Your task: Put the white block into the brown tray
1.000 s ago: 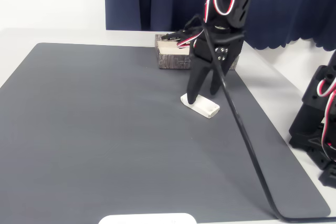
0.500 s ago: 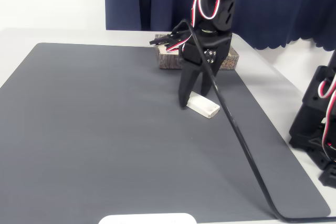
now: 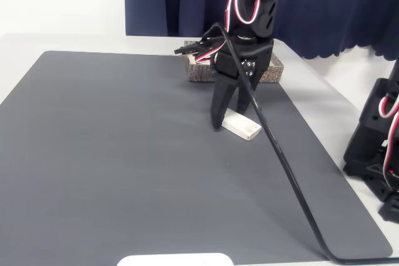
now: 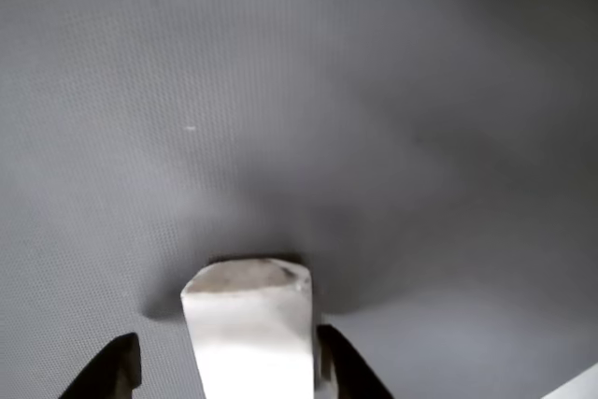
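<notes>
The white block (image 3: pixel 244 128) lies flat on the dark grey mat, a short way in front of the brown tray (image 3: pixel 201 73). My black gripper (image 3: pixel 229 118) points down over the block's left end, one finger on each side, open. In the wrist view the block (image 4: pixel 248 324) stands between the two fingertips (image 4: pixel 329 362). The right fingertip is against it and the left one is a small gap away. The tray sits at the mat's far edge, partly hidden behind my arm.
A black cable (image 3: pixel 293 179) runs from the arm across the mat (image 3: pixel 124 154) to its lower right corner. A white rounded shape (image 3: pixel 174 260) sits at the bottom edge. A dark blue curtain hangs behind the table.
Over the last second my arm shifted left and its fingers settled around the block's left end. The block stayed in place. Almost nothing moved in the last half second.
</notes>
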You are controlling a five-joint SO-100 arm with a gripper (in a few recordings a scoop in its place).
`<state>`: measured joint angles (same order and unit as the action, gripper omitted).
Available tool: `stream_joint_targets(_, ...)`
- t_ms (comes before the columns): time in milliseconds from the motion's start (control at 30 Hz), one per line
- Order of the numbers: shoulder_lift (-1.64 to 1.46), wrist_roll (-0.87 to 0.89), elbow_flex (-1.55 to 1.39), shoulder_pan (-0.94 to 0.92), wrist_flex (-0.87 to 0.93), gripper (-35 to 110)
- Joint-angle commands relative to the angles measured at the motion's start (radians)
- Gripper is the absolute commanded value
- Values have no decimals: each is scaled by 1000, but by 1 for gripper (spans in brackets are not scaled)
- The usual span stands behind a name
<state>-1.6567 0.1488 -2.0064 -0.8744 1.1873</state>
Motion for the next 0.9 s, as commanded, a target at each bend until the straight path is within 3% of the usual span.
stream_joint_targets(0, -18, -9, -2, 5, -6, 41)
stream_joint_targets(467, -21, -5, -28, 2, -17, 40)
stream_joint_targets(867, -8, -12, -17, 11, -17, 23)
